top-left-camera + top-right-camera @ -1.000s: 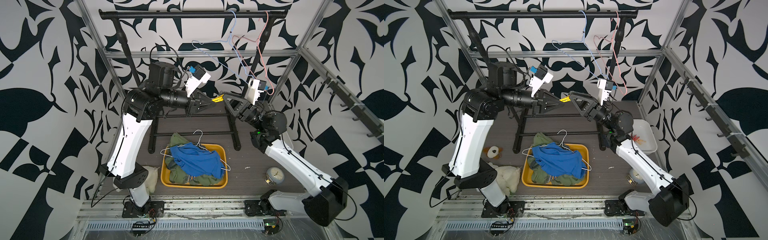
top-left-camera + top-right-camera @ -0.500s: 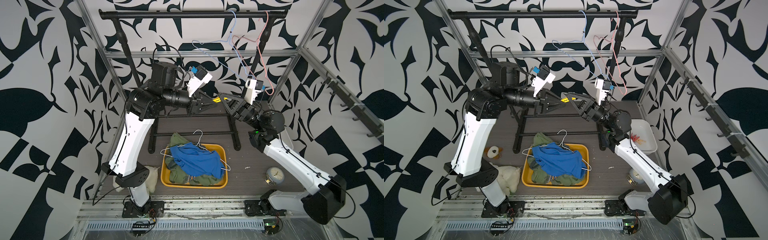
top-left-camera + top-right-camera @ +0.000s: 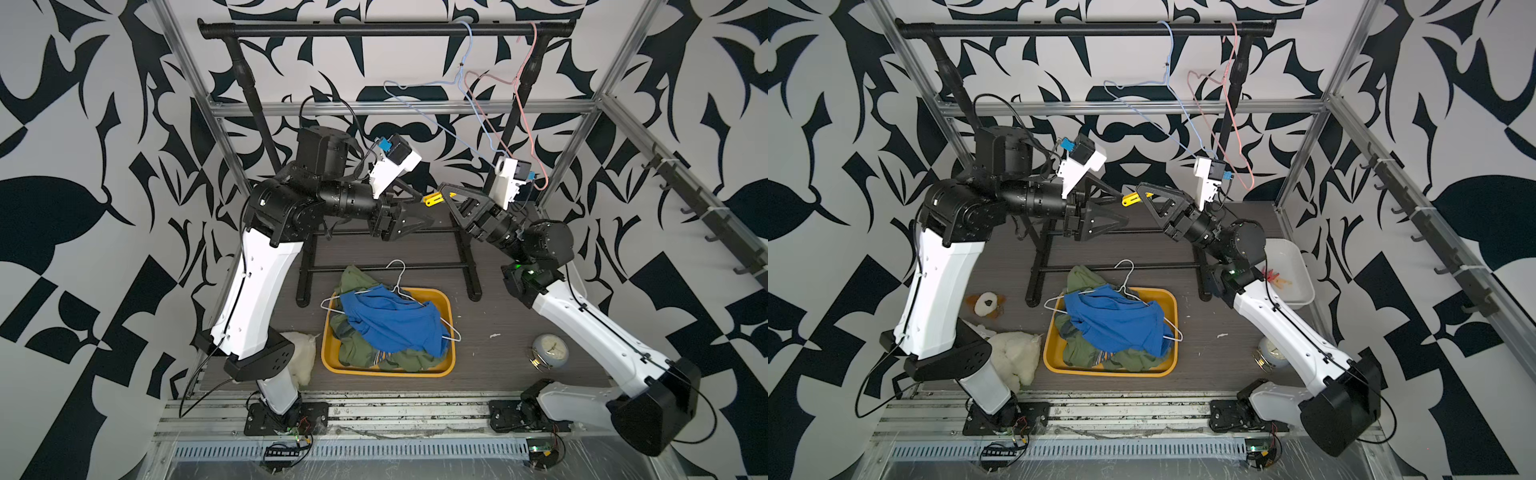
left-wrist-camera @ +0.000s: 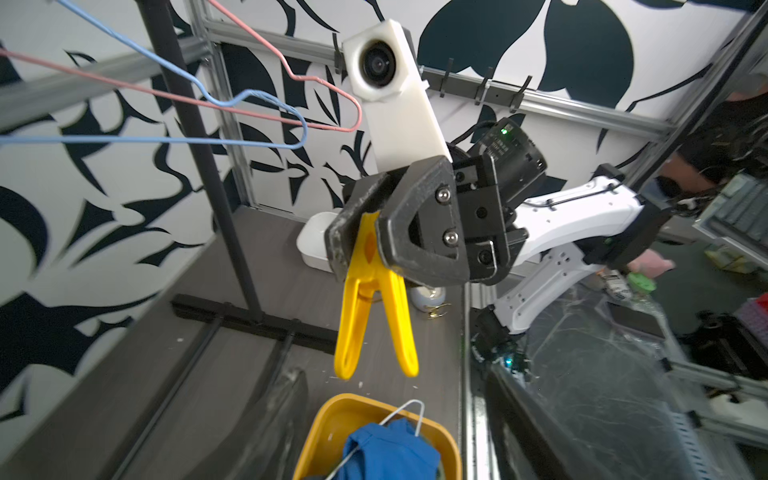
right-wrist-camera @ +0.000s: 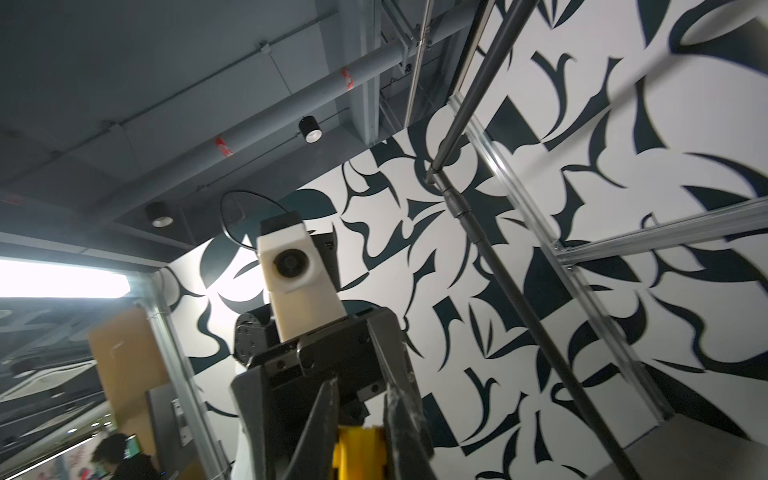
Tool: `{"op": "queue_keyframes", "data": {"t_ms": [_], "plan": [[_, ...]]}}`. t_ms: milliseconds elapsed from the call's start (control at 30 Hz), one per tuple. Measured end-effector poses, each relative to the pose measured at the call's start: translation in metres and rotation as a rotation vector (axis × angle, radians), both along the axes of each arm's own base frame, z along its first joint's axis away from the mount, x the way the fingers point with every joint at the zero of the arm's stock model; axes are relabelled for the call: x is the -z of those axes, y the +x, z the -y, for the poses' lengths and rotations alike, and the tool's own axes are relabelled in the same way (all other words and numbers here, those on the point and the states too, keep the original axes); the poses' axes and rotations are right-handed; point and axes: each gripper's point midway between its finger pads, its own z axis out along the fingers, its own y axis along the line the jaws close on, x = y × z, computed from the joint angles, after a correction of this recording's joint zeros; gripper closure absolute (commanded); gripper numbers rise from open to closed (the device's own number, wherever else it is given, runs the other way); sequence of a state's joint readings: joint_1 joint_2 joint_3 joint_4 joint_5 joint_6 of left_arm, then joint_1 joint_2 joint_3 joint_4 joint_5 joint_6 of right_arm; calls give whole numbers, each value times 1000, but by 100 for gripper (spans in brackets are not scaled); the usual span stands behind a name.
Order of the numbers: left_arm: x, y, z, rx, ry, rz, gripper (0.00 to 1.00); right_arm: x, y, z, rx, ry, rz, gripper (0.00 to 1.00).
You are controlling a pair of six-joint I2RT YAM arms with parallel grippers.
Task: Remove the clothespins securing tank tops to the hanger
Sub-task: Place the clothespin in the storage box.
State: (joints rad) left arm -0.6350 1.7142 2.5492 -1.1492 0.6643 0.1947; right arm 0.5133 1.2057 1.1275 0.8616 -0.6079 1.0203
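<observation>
A yellow clothespin (image 3: pixel 434 198) (image 3: pixel 1133 198) hangs in mid-air between the arms. My right gripper (image 3: pixel 446 194) (image 4: pixel 363 245) is shut on its head, its two legs (image 4: pixel 374 316) pointing free. In the right wrist view the clothespin (image 5: pixel 357 453) sits between the fingers (image 5: pixel 322 419). My left gripper (image 3: pixel 426 208) (image 3: pixel 1124 209) stands open beside it, holding nothing. The tank tops, a blue one (image 3: pixel 390 320) over olive green ones (image 3: pixel 357 353), lie heaped in the yellow bin (image 3: pixel 451 316) with a white hanger (image 3: pixel 397 274). Red clothespins (image 3: pixel 1273 276) lie in a white tray (image 3: pixel 1296 266).
A black garment rack (image 3: pixel 374 30) carries a bare blue hanger (image 3: pixel 440 124) and a pink hanger (image 3: pixel 523 108) close behind the right wrist. On the floor stand a small clock (image 3: pixel 548 351), a white plush (image 3: pixel 1013 353) and a small toy (image 3: pixel 986 303).
My right gripper has closed on the yellow clothespin. My left gripper, which was shut on it, has opened and let it go.
</observation>
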Motion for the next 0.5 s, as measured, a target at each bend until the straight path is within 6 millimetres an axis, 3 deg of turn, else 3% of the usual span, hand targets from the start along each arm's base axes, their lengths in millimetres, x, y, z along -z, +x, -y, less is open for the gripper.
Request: {"op": "queue_keyframes", "data": {"t_ms": [133,267,367,500], "plan": [[-7,8,-21,-138,34,99,17,15,-4,15,141,-113,-43,100],[-5,14,-51,-300,93,171,16,42,-1,43,349,-271,-122,100],[3,27,-72,-436,144,201,16,79,19,69,523,-408,-231,100],[18,62,-103,-637,214,199,17,142,50,115,748,-590,-421,100]]}}
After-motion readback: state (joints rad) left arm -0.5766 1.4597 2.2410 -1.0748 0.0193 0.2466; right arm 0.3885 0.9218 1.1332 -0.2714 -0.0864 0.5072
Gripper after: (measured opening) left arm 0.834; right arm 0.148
